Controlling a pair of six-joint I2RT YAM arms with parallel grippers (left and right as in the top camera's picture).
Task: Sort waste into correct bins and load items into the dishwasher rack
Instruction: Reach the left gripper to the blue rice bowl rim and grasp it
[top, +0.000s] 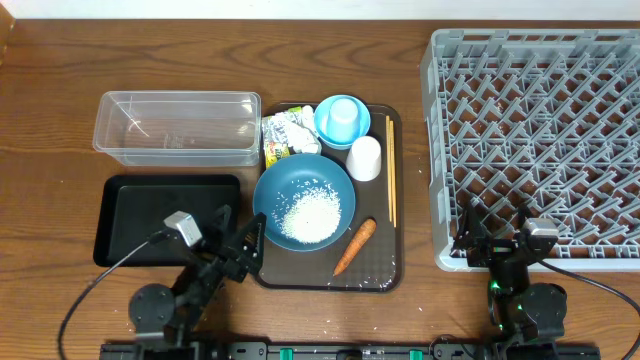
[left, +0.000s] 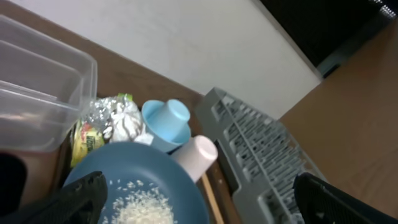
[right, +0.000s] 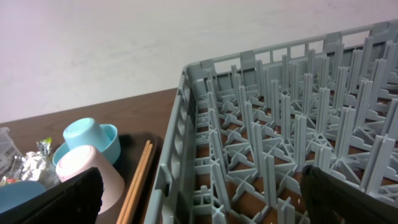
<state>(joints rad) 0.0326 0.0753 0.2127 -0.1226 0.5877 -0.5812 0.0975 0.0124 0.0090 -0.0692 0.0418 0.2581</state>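
Note:
On the brown tray (top: 385, 272) stand a large dark-blue bowl (top: 272, 190) holding white rice (top: 312, 212), a small light-blue bowl (top: 325, 118) with an upturned light-blue cup (top: 343, 117) in it, a white cup (top: 365, 157), chopsticks (top: 390, 170), a carrot (top: 354, 245), and a crumpled tissue (top: 296, 128) and wrapper (top: 276, 150). The clear tub (top: 178, 127) and black tray (top: 165, 218) lie at left. The grey rack (top: 540, 140) is at right. My left gripper (top: 240, 245) is open at the dark-blue bowl's near-left rim (left: 93, 171). My right gripper (top: 495, 228) is open over the rack's near-left corner (right: 186, 149).
The wooden table (top: 60, 80) carries everything. A white wall (left: 186, 43) lies behind it. The rack's upright pegs (right: 280, 118) stand just ahead of my right gripper. The chopsticks also show in the right wrist view (right: 138, 180).

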